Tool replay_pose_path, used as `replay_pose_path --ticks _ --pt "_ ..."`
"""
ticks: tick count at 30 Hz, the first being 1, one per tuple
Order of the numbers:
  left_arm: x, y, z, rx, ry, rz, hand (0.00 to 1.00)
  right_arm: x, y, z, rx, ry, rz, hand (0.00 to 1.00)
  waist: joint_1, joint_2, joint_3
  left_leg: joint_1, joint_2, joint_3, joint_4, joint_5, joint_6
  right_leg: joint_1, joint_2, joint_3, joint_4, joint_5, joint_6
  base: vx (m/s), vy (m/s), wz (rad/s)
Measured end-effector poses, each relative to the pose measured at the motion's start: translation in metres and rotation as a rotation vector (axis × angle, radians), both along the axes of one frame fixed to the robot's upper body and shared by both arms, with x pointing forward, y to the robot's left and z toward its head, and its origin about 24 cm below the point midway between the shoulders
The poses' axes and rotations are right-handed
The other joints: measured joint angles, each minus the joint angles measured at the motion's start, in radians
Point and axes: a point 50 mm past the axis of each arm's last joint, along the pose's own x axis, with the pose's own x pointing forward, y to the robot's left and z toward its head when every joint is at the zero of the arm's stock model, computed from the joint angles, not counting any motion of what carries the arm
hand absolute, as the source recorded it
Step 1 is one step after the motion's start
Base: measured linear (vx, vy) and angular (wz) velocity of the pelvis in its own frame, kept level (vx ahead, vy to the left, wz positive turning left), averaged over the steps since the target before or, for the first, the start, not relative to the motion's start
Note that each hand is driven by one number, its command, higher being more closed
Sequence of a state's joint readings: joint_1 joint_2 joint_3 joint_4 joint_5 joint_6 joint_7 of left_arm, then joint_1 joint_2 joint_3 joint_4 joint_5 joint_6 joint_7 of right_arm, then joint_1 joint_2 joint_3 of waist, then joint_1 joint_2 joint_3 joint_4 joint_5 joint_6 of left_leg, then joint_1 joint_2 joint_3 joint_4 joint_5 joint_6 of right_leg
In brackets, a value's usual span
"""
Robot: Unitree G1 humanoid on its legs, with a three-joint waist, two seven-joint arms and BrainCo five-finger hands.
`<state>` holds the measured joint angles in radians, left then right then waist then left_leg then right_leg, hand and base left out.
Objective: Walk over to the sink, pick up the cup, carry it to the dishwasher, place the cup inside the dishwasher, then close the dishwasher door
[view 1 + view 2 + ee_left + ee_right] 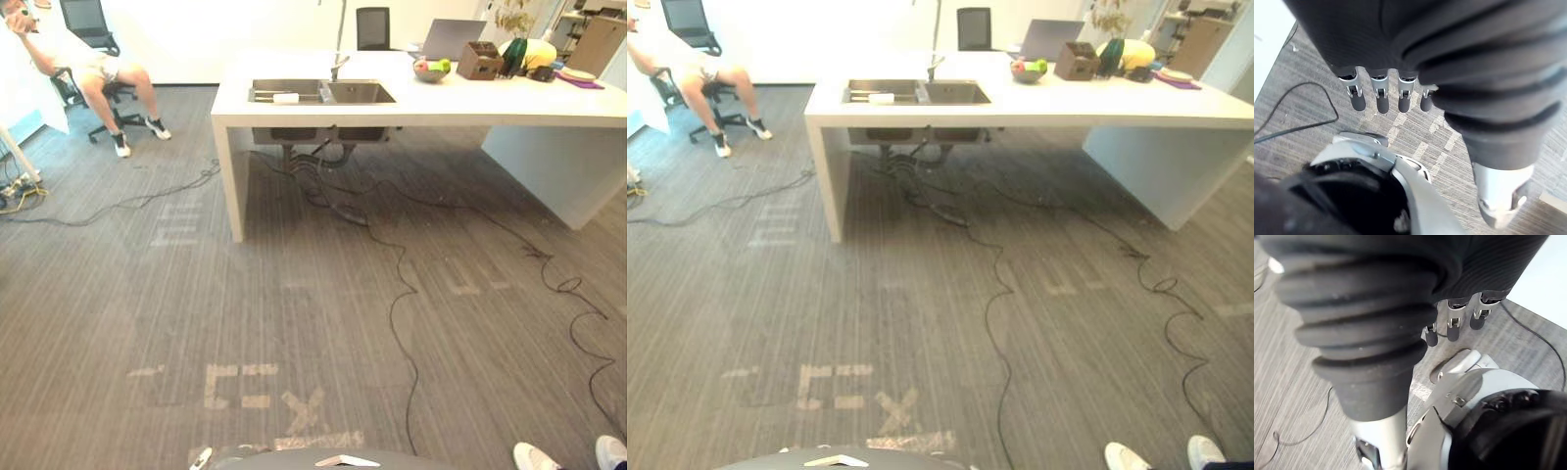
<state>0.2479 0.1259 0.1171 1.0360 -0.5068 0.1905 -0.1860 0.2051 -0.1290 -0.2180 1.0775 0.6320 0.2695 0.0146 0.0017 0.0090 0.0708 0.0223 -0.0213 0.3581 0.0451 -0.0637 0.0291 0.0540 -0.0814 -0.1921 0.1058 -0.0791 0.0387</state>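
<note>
A steel double sink (321,92) is set into the near left end of a white counter (411,106) across the room. A small white cup (285,98) seems to lie on its side in the sink's left part, also seen as the white cup (881,98). My left hand (1382,93) hangs above the carpet, fingers relaxed and holding nothing. My right hand (1452,325) hangs the same way, open and empty. Both hands are far from the sink.
Black cables (397,294) trail over the grey carpet from under the sink. A person (93,69) sits on an office chair at far left. A fruit bowl (431,69), laptop (453,39) and brown box (479,61) stand on the counter. A person's white shoes (537,457) show at lower right.
</note>
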Motion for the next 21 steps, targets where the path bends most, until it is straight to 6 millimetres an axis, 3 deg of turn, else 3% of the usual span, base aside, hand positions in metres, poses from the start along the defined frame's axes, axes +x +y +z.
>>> replay_pose_path --ticks 2,7,14,21 --pt "-0.002 -0.006 -0.001 -0.06 0.017 -0.014 0.0 -0.007 -0.001 0.0 0.004 0.005 -0.053 0.0 -0.002 0.003 -0.001 0.043 -0.017 0.007 -0.115 0.027 -0.022 0.018 0.002 -0.017 -0.053 0.008 0.002 0.04 0.056 0.02" --pt "-0.005 -0.013 -0.002 -0.141 0.017 -0.004 0.0 -0.009 -0.002 0.0 0.016 -0.028 -0.057 0.0 -0.006 0.01 0.001 0.096 -0.02 0.012 -0.132 0.041 -0.03 0.078 0.001 -0.033 -0.086 0.032 0.017 0.06 0.034 0.04" --pt "-0.009 -0.012 -0.003 -0.149 0.008 0.068 0.0 -0.001 0.0 -0.001 0.011 -0.085 -0.064 0.0 -0.011 0.003 0.006 0.11 -0.013 0.019 -0.131 0.088 0.017 0.11 0.015 -0.041 -0.13 0.051 0.024 0.12 -0.008 -0.03" --pt "-0.005 -0.008 -0.002 -0.132 -0.022 -0.013 0.0 0.014 0.003 0.0 -0.014 -0.176 -0.056 0.0 -0.016 0.0 0.031 0.136 -0.01 0.022 -0.132 0.083 0.009 0.144 0.021 -0.043 -0.153 0.05 0.024 0.03 -0.029 -0.02"
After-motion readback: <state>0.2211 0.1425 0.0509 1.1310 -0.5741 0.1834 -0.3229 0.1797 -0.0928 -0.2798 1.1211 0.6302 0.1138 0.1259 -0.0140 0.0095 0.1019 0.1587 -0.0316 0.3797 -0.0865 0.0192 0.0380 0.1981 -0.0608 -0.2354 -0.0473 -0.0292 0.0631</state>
